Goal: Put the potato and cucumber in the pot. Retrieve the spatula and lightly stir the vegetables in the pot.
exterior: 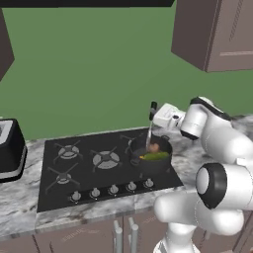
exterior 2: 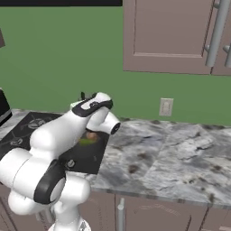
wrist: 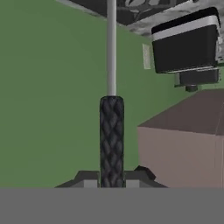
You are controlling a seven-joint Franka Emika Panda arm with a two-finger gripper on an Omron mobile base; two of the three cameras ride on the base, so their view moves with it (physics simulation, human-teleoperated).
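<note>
My gripper (exterior: 154,116) hangs above the pot, shut on the dark handle of the spatula (exterior: 149,132). The spatula's pale shaft runs down into the low dark pot (exterior: 147,166) on the stove's front right burner. Inside the pot lie the reddish-brown potato (exterior: 154,147) and the green cucumber (exterior: 156,156). In the hand view the braided dark handle of the spatula (wrist: 111,140) stands between the two fingertips (wrist: 88,179), and the shaft runs away toward the top. From the right base view the arm covers most of the pot; the potato (exterior 2: 91,135) and cucumber (exterior 2: 85,142) peek out beneath the wrist.
A black stove (exterior: 74,168) with a row of knobs (exterior: 112,189) along its front fills the counter's middle. A black toaster (exterior: 10,148) stands at the left. A marble counter (exterior 2: 171,153) stretches right of the stove. Wall cabinets (exterior 2: 171,36) hang above.
</note>
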